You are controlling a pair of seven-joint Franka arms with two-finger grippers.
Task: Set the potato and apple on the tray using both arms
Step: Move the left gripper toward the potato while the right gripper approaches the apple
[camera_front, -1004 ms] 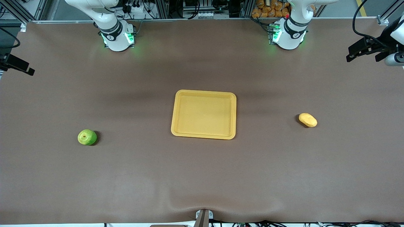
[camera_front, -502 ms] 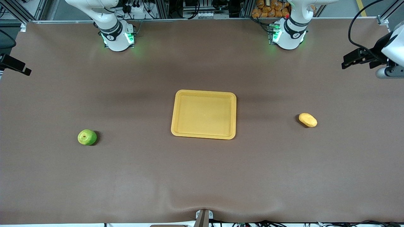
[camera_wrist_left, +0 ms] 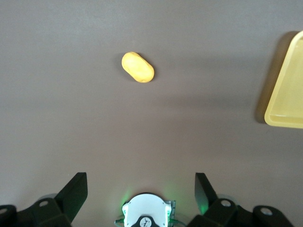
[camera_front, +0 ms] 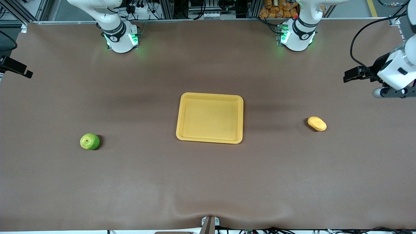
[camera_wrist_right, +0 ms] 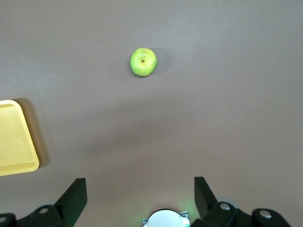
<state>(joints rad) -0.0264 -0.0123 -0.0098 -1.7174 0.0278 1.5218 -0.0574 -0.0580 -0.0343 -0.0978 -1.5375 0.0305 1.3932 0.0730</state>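
Observation:
The yellow-orange tray [camera_front: 209, 140] lies empty in the middle of the table. The green apple [camera_front: 89, 141] sits on the table toward the right arm's end, the yellow-tan potato [camera_front: 317, 123] toward the left arm's end. My left gripper [camera_front: 354, 74] hangs open high over the table's edge at the left arm's end. Its wrist view shows open fingers [camera_wrist_left: 139, 182], the potato [camera_wrist_left: 138, 67] and a tray corner [camera_wrist_left: 284, 101]. My right gripper [camera_front: 16, 66] hangs open at the table's edge at the right arm's end. Its wrist view shows open fingers [camera_wrist_right: 139, 183], the apple [camera_wrist_right: 143, 62] and the tray [camera_wrist_right: 16, 142].
The right arm's green-lit base [camera_front: 120, 37] and the left arm's base [camera_front: 297, 35] stand along the edge farthest from the front camera. A small metal bracket [camera_front: 209, 224] sits at the nearest edge. Brown cloth covers the table.
The left gripper has swung in over the table's end toward the potato, with more of the white wrist showing. The right gripper has barely shifted. Apple, potato and tray have not moved.

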